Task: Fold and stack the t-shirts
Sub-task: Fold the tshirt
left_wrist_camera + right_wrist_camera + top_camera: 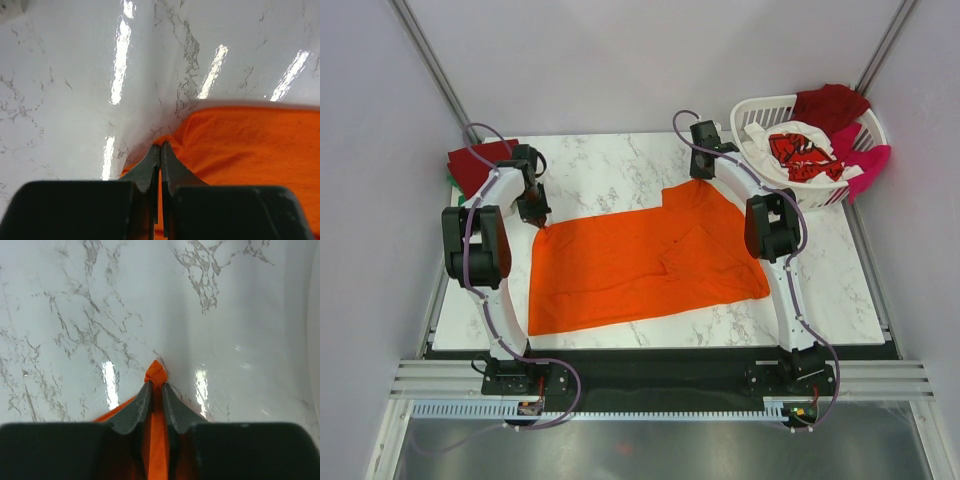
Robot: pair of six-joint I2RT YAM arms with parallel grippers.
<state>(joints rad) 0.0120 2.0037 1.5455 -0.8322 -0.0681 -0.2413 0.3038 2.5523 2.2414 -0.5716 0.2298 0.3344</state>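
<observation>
Left pincer (pixel 160 148): jaws pressed together with no gap, nipping the left far corner of the orange t-shirt (pixel 640 265); in the left wrist view orange cloth shows under and behind the tips.
Left pincer, top view (pixel 535 212): pointing down at the shirt's left far corner, tips on the cloth.
Orange t-shirt: spread flat on the marble worktop (pixel 610 165) between the two arms, long side running left to right. A raised tab of cloth juts out at its right far corner, and a few creases cross its middle.
Orange t-shirt, left wrist view (pixel 250 145): its far hem lies straight on the glossy marble.
Right pincer (pixel 156 383): nearly closed, clamping a narrow fold of the orange cloth. A small tuft pokes out past the tips and a strip of orange runs back between the fingers.
Right pincer, top view (pixel 703 175): at the shirt's right far corner, on the jutting tab.
Dark red t-shirt (pixel 480 162): lies beyond the orange shirt's left far corner, at the worktop's edge, apart from the orange cloth. A green sliver (pixel 450 182) shows at its left side.
Laundry basket (pixel 760 105): white and slatted, beyond the orange shirt's right far corner, off the worktop's corner.
Basket contents: white t-shirt with red print (pixel 800 150) on top, another dark red garment (pixel 830 103) draped over the far rim, and a magenta t-shirt (pixel 870 160) hanging over the right rim.
</observation>
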